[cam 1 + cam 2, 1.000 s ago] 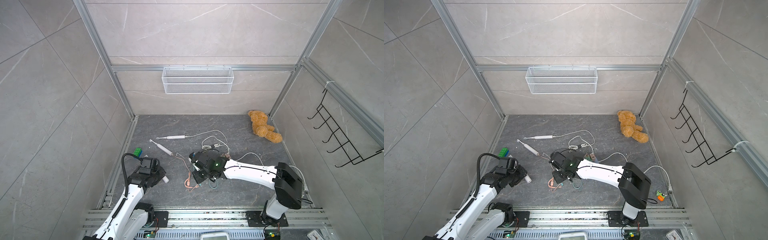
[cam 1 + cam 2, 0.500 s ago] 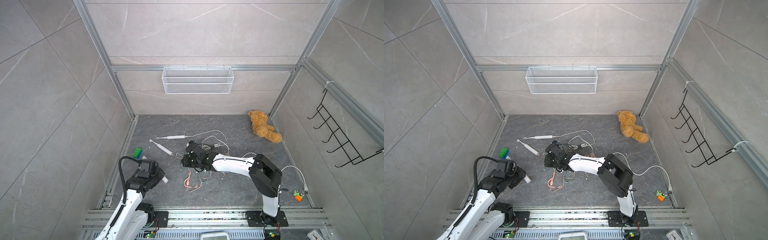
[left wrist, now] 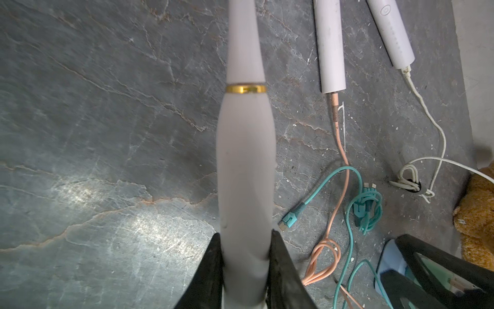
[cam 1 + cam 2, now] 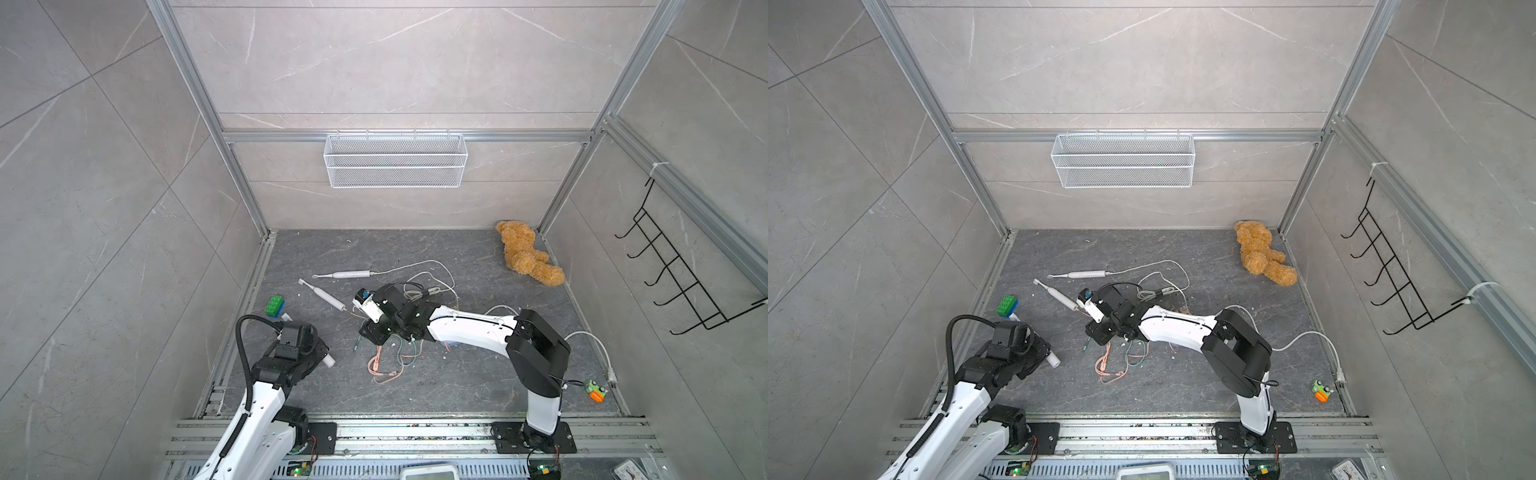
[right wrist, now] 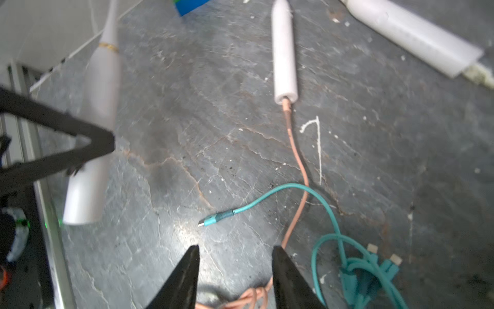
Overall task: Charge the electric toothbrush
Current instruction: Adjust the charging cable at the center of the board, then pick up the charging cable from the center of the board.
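Since charging needs the socket end left free, the electric toothbrush is pinched partway up its handle by the left gripper. The black jaws are closed snugly on both sides, so the blunt base sticks out past them. In both top views the brush sits at about 8 o'clock on the floor. It is smooth matte white plastic, swelling at the grip and tapering to a slim neck above a shiny gold ring. Just toward 3 o'clock from that base lies the teal cable, thin and rubbery, with its small metal-tipped plug loose on the stone and the rest bundled in a coil. The right gripper hangs over that plug near the floor's centre, jaws partly apart with nothing between them, probably lined up to pick it up. Toward 11 o'clock, a second toothbrush already has a salmon-pink cable in its base, and a third toothbrush has a white lead. The floor is grey, veined and faintly glossy.
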